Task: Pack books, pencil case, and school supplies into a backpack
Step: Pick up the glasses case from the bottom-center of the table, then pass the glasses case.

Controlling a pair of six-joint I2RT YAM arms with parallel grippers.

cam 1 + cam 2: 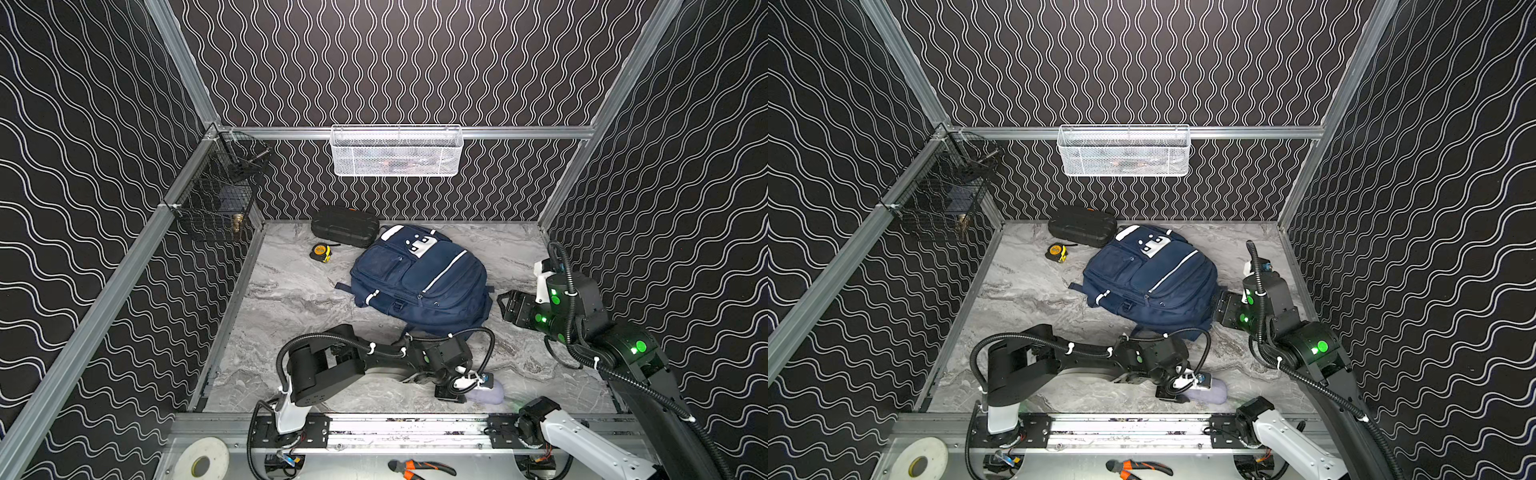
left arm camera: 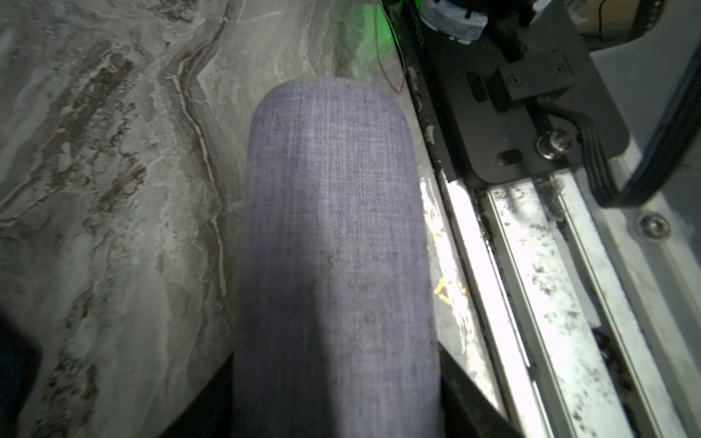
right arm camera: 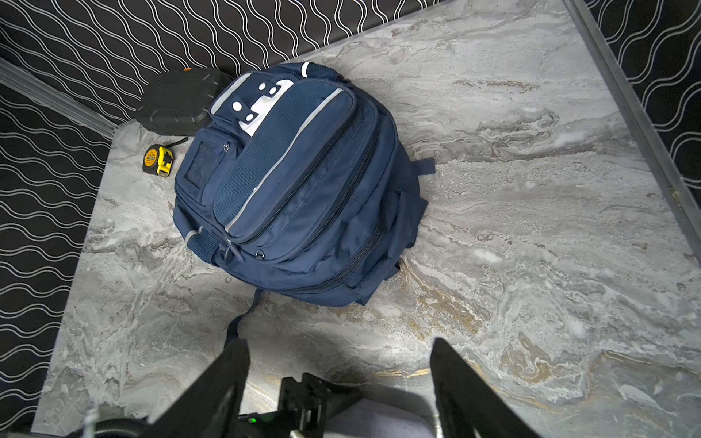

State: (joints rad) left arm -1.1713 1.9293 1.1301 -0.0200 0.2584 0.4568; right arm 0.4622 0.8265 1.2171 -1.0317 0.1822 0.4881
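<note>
White tape roll, orange-handled pliers: on the metal ledge before the near edge of the grey marble-patterned tabletop.
Yellow-black tape measure, black ribbed hard case: far edge, left of centre; bare marble runs to the left edge.
Navy-blue striped fabric backpack: centre, lying flat, top against the hard case.
Grey-lavender fabric pencil case: near edge, along the rail, flanked by the left gripper; whether its fingers press it, cannot tell.
Right gripper: towards the right edge, just beside the backpack, fingers spread wide over bare marble.
</note>
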